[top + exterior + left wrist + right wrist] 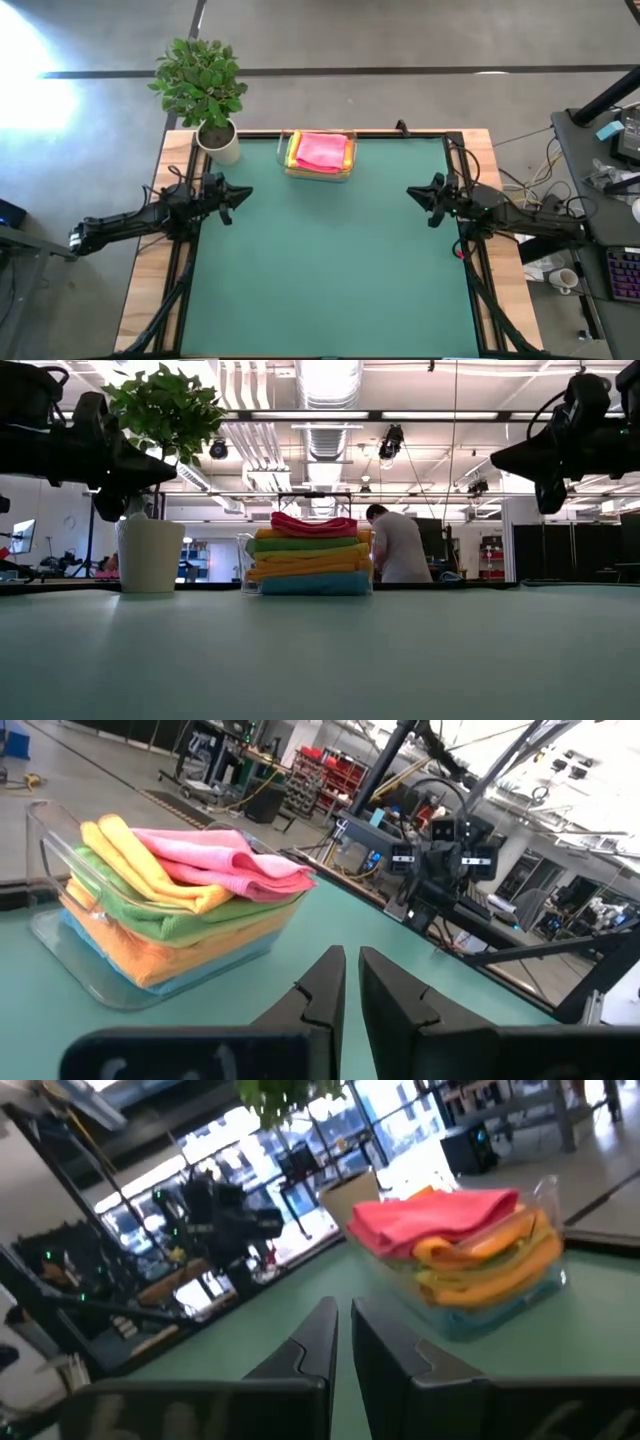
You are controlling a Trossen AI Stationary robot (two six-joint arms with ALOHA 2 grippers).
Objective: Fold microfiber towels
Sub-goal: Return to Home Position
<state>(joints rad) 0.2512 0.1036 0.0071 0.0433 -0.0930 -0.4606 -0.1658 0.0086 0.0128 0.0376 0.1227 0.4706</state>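
Observation:
The microfiber towels (320, 152) lie folded in a stack inside a clear plastic tray (287, 168) at the table's far edge, pink on top, then yellow, green, orange and light blue (312, 585). My left gripper (246, 193) hangs shut above the table's left side, pointing level toward the middle. My right gripper (411, 192) hangs shut above the right side, facing it. Each wrist view shows the stack (190, 880) (470, 1230) ahead of its shut fingers. Neither gripper touches anything.
A potted plant in a white pot (218, 140) stands at the table's far left corner. The green table top (330, 270) stretches wide between and before the arms. A person (395, 545) stands in the room beyond the table.

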